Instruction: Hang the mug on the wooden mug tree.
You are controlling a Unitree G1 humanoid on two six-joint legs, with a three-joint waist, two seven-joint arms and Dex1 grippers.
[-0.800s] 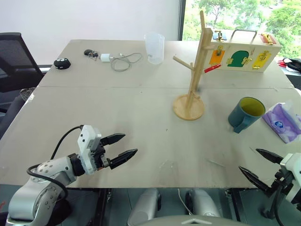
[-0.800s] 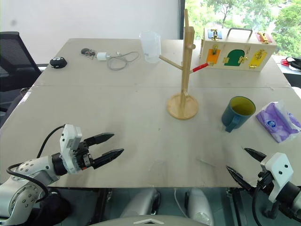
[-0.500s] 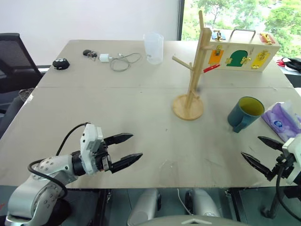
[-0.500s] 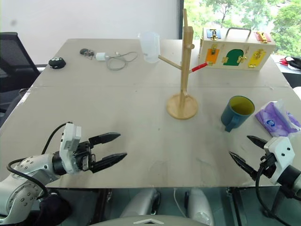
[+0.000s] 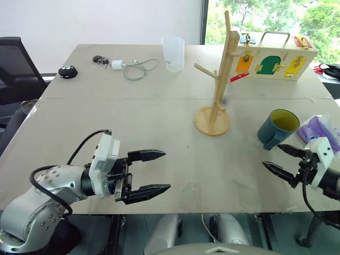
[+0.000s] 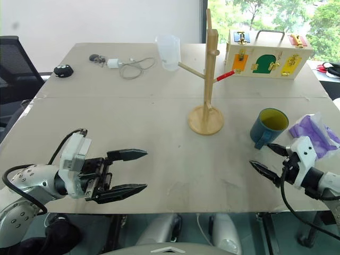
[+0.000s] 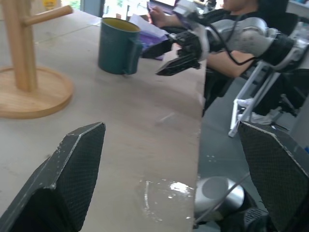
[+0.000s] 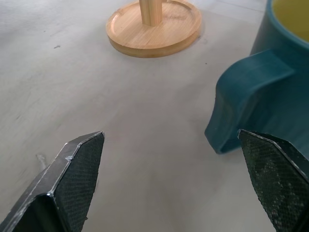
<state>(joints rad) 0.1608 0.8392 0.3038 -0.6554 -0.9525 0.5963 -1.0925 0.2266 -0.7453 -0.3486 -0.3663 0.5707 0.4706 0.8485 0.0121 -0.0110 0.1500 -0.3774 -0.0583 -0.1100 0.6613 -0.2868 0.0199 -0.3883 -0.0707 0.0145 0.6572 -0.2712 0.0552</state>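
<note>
The teal-blue mug [image 5: 277, 129] with a yellow-green inside stands upright on the table's right side, its handle [image 8: 246, 96] facing the front edge. The wooden mug tree [image 5: 222, 79] stands to its left on a round base [image 8: 153, 26]. My right gripper [image 5: 272, 155] is open just in front of the mug, pointing at the handle and apart from it. My left gripper [image 5: 167, 170] is open and empty near the front edge on the left, pointing right. The left wrist view also shows the mug [image 7: 118, 46] with the right gripper [image 7: 150, 62] beside it.
A clear measuring cup [image 5: 173, 53], a charger with its cable [image 5: 135, 68] and a small black object [image 5: 69, 71] lie at the back. A wooden box with coloured doors [image 5: 273, 61] stands back right. A purple tissue pack [image 5: 319, 130] lies right of the mug.
My right gripper has come up from the front edge and moved in towards the mug's handle. My left gripper has slid a little to the right and turned.
</note>
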